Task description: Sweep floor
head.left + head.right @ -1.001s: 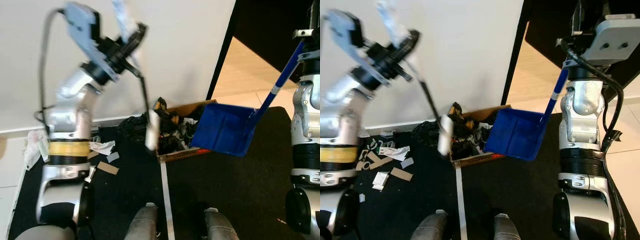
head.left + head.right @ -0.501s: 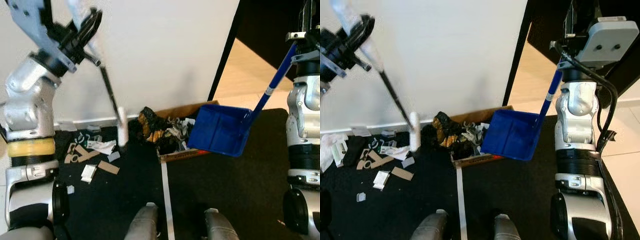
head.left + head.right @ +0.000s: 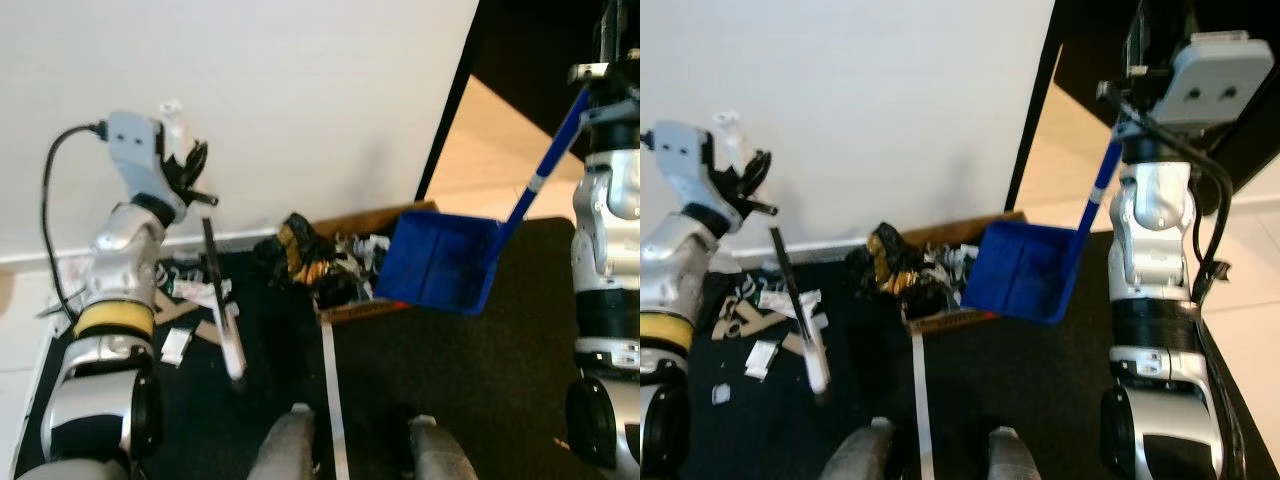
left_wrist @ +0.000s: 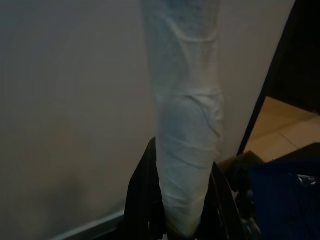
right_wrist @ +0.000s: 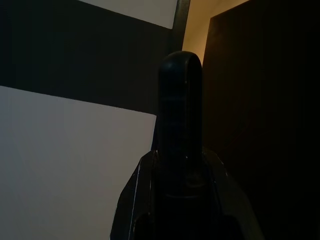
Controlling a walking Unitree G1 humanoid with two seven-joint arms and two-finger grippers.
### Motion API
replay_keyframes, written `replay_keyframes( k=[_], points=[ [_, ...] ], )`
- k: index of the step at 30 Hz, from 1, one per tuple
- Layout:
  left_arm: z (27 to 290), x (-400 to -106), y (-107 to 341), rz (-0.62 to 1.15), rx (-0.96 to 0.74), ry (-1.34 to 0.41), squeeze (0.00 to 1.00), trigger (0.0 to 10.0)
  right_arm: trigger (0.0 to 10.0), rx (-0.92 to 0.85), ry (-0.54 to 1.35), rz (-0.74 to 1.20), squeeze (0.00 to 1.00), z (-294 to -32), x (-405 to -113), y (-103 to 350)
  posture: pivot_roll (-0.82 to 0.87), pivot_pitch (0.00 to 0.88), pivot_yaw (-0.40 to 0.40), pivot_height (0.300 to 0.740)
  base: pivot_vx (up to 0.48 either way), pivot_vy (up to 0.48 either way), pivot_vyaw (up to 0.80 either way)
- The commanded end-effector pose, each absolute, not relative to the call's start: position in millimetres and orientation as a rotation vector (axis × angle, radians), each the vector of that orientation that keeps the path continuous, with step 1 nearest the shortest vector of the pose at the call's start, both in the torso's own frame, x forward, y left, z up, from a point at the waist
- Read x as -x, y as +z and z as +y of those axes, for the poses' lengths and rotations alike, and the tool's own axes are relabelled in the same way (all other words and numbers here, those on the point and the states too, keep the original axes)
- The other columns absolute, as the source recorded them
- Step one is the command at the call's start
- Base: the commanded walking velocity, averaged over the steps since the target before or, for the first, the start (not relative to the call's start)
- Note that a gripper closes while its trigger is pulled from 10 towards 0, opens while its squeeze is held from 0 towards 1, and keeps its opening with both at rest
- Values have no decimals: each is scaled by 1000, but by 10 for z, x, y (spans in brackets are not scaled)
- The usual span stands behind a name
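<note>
Both claws grip: left claw [image 3: 190, 170] the broom [image 3: 222, 310] (white-wrapped handle), right claw [image 3: 1127, 95] the dustpan [image 3: 440, 260].

The dark mat [image 3: 450, 370] lies open on the right, near the robot. On the far side, the cardboard box [image 3: 350, 290] of rubbish and the blue dustpan [image 3: 440, 262] just beside it stand in the way. Paper scraps [image 3: 185, 300] and the broom [image 3: 222, 300] crowd the left, near the wall [image 3: 300, 100].

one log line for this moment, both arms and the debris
left gripper: shut on broom | right gripper: shut on dustpan | paper scraps: on black mat | box: full of trash
</note>
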State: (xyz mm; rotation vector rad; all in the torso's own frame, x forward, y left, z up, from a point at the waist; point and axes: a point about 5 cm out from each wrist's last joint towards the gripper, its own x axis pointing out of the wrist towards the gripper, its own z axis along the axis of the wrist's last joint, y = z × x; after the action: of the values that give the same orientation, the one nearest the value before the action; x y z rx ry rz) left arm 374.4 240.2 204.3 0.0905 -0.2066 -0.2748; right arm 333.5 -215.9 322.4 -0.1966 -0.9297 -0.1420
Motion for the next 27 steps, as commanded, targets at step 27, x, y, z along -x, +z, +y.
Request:
replay_keyframes(
  k=[27],
  points=[
    [1800,-3951,2307,-387,146,-553,0,10000,10000,223,-156,-1001,0,-2195,-3123,3389,48,238,70,740,0,0,0]
  ],
)
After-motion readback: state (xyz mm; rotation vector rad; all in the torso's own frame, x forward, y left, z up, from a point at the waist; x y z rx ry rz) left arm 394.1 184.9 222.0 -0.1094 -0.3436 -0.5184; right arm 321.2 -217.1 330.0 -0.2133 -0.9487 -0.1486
